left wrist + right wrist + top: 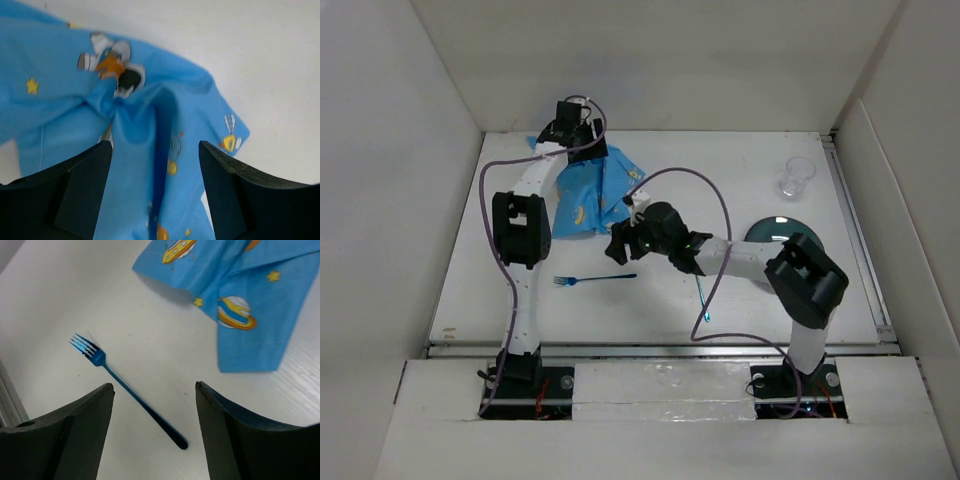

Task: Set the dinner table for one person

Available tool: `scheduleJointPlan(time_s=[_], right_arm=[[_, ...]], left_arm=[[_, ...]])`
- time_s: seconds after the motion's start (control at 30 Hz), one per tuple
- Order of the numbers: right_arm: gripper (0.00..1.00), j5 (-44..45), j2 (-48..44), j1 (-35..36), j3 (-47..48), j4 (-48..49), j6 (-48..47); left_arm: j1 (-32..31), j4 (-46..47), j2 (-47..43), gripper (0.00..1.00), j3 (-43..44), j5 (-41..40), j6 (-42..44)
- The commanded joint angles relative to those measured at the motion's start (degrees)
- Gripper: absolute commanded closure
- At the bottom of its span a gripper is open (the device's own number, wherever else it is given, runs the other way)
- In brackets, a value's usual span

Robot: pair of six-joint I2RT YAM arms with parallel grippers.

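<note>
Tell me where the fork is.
Top view: the fork lies left of centre on the dinner table, between the crumpled blue placemat and the near edge.

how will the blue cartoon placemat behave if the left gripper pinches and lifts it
Probably floppy: the placemat lies bunched in ridged folds, so it would likely drape from a pinch. It looks thin, so probably light. Pushed, it may wrinkle further rather than slide across the dinner table.

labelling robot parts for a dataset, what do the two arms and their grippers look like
The left arm and right arm match: white tubular links, chunky black joint housings. A thin purple cable loops along each. The left gripper and right gripper are black, each with two broad wedge-shaped fingers.
</note>
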Motion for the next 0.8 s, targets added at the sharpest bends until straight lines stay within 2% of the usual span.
scheduleJointPlan(time_s=[0.0,0.13,0.17,0.23,0.27,0.4,0.47,0.53,0.6,0.63,0.77], right_arm=[[0.26,7.0,5.0,2.9,6.2,0.7,-2.2],[0.16,12.8,12.1,4.2,17.9,-4.7,-1.7],[0.15,12.5,13.3,4.2,19.8,-6.6,-0.9],[0.12,11.4,15.7,4.2,21.1,-5.0,-0.2],[0.11,13.3,16.8,4.2,23.5,-5.2,0.1],[0.1,20.4,26.2,3.6,39.8,-21.0,-0.7],[0.13,22.3,29.9,3.6,44.3,-25.0,-0.9],[0.17,23.9,30.4,3.6,45.2,-26.6,-1.7],[0.17,25.4,30.2,3.1,43.3,-27.1,-2.9],[0.21,27.5,30.3,3.1,43.7,-29.7,-4.3],[0.21,30.0,30.2,3.1,44.0,-33.8,-4.9]], left_arm=[[2.8,8.4,-11.1,0.33,-11.5,0.2,-2.5],[9.3,22.1,-22.8,0.37,-28.8,0.1,-9.6],[11.0,26.2,-23.7,0.38,-31.4,1.0,-13.3],[15.5,28.4,-23.7,0.38,-36.2,4.2,-15.8],[16.3,26.9,-22.6,0.38,-36.2,5.0,-15.9],[16.9,19.4,-16.7,0.39,-31.6,3.1,-10.9],[16.9,18.8,-16.4,0.47,-32.6,2.9,-10.1],[16.2,17.0,-15.1,0.51,-33.1,2.1,-8.8],[14.3,16.5,-15.4,0.51,-35.2,-0.2,-8.0],[13.4,15.7,-16.3,0.51,-37.1,-0.3,-8.0],[12.8,13.9,-17.9,0.51,-39.6,1.3,-7.6]])
